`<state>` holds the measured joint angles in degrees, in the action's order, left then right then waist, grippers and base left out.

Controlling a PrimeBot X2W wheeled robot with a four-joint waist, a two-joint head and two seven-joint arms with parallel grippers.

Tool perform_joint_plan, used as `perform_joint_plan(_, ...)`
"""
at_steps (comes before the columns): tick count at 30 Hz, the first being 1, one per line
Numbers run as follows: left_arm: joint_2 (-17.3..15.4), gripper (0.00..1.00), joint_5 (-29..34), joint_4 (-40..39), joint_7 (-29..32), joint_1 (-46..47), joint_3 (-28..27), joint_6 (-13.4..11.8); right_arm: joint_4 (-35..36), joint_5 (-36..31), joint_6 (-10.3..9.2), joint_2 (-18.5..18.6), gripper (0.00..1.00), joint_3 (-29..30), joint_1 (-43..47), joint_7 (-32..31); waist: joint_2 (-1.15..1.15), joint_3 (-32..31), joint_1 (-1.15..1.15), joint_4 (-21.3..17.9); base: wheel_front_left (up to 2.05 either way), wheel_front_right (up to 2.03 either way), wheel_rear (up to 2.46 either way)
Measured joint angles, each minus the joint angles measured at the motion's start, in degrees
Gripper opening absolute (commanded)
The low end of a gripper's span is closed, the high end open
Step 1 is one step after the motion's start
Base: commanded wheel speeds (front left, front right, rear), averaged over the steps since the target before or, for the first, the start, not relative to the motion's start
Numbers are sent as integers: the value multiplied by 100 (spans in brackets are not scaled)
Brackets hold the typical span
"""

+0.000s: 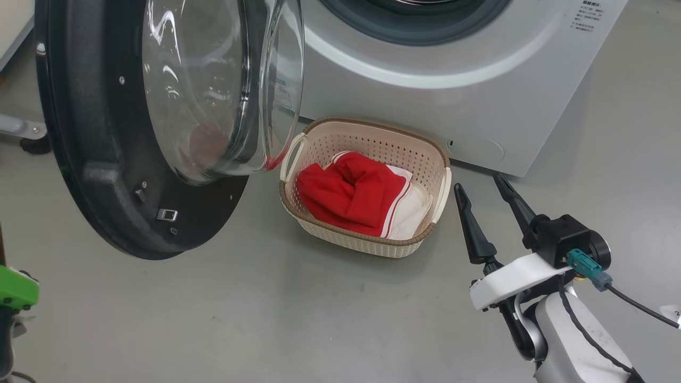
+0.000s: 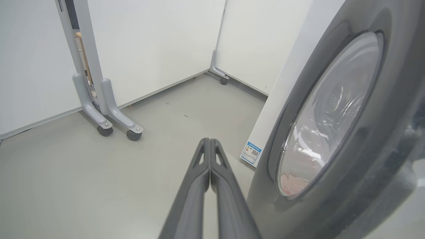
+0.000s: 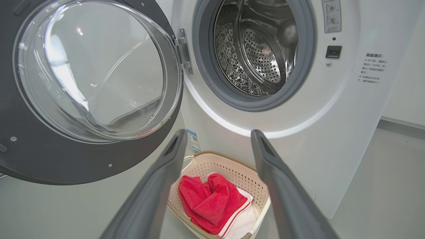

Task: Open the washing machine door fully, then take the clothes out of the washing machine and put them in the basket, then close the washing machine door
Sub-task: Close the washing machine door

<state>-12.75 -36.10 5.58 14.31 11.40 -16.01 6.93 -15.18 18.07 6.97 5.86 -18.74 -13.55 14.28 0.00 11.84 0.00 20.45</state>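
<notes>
- Head view: the right forearm (image 1: 574, 330) rises from the lower right. The right gripper (image 1: 478, 182) has its fingers spread wide and empty, with the tips just beside the basket (image 1: 346, 236).
- Left wrist view: the left gripper (image 2: 210, 140) is clenched and empty, near the outer face of the washing machine door (image 2: 398, 99).
- The clothes (image 1: 351, 191) lie in the basket, in front of the washing machine (image 1: 425, 106). The door stands open.

Bright, even lt; glare on door (image 1: 170, 106)
</notes>
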Motion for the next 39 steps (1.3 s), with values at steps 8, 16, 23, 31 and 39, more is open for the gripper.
perform_joint_plan(8,76,0,118,57,-813,-175,332,0,10,0,0,-13,100,20,5,0,0,-41,0,-3,0,0,0)
perform_joint_plan(16,67,100,343,231,-1501,-378,527,0,13,1,0,-34,100,27,94,0,0,-92,0,-12,0,0,0)
perform_joint_plan(23,58,100,392,421,-1836,-458,651,1,14,1,1,-40,100,36,114,0,0,-126,0,-26,0,0,0)
perform_joint_plan(31,-18,100,482,617,-2174,-471,749,1,31,1,1,-48,100,37,121,0,0,-141,0,-38,0,0,0)
perform_joint_plan(39,-93,100,552,779,-2420,-471,869,2,34,1,1,-54,100,36,135,0,0,-170,0,-41,0,0,0)
